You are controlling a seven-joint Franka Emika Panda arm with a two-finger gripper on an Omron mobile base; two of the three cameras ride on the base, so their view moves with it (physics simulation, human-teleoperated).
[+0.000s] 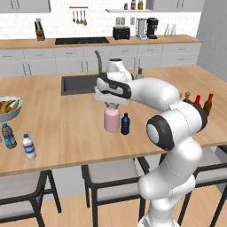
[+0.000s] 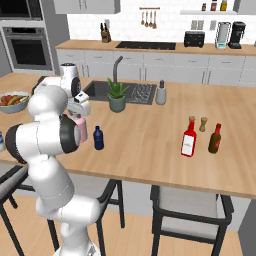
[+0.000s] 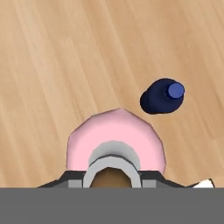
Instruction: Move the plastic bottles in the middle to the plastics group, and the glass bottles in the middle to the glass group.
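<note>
My gripper [image 1: 111, 105] points straight down and is shut on the short neck of the squat pale-pink glass bottle [image 1: 111, 119], which stands upright mid-counter. From above, the pink bottle [image 3: 116, 135] lies just under the gripper [image 3: 111, 175], with dark fingertips [image 3: 65, 177] on either side of its neck. Close to its right stands the dark navy plastic bottle [image 1: 125, 124] [image 3: 162, 96], apart from it. The blue-capped clear bottle [image 1: 29, 146] is beside the dark-capped one [image 1: 8, 136] at the left edge. The red bottle [image 2: 189, 140] and the brown bottle [image 2: 215, 139] stand at the right.
A fruit bowl [image 1: 8, 108] sits at the far left and a sink [image 1: 77, 84] is set behind the bottles. A potted plant [image 2: 117, 95] stands by the sink, and a pepper shaker [image 2: 203, 124] behind the red bottle. Stools [image 1: 111, 170] line the near counter edge.
</note>
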